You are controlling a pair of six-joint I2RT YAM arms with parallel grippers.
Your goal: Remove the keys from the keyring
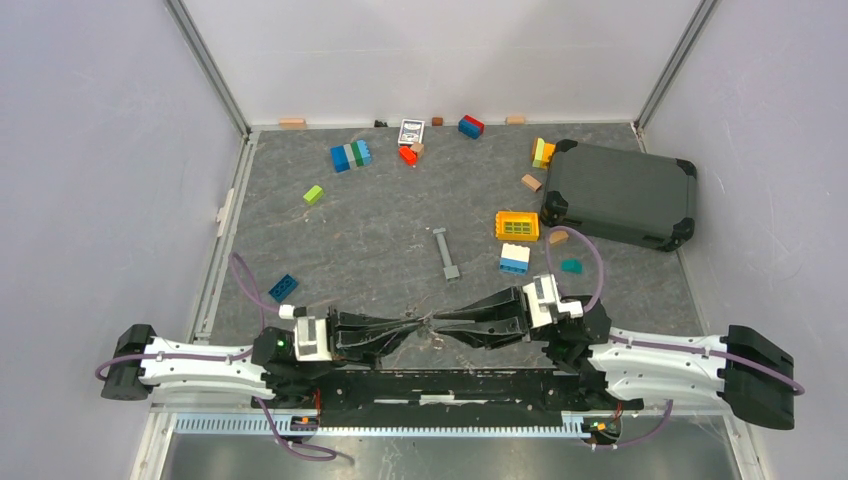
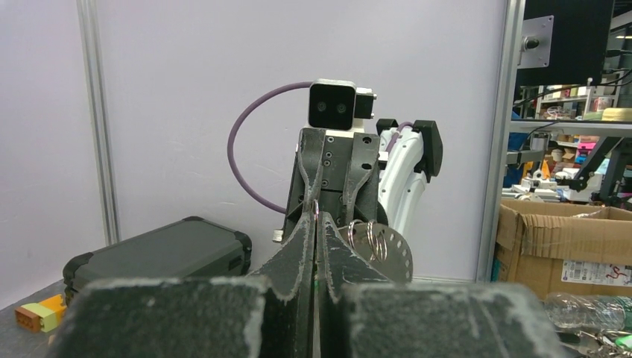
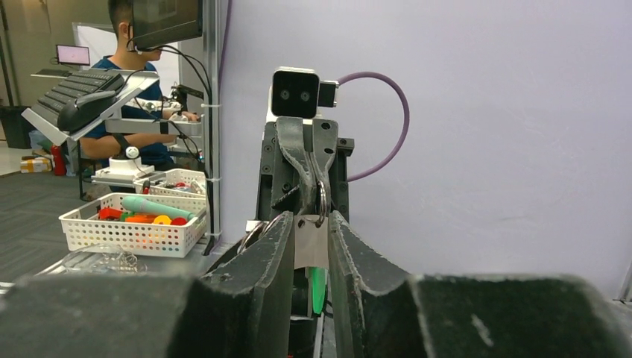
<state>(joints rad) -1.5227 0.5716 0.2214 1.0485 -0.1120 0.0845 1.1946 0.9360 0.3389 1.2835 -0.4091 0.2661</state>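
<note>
Right wrist view: left pincer (image 2: 316, 224) pinches the thin silver wire keyring (image 3: 322, 201). Flat silver and green-headed keys (image 3: 311, 240) hang from it inside the right pincer (image 3: 311, 220), whose hold I cannot tell. None freed yet.

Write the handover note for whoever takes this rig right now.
Left gripper: shut on the keyring, which is held up where the two arms meet.
Right gripper: jaws partly apart with a silver key between them; whether they pinch it cannot be told.
Keys: the silver key and a green-headed key below it hang at the ring.
Done: no key visibly off the ring.
To do: work every key off the ring.
</note>
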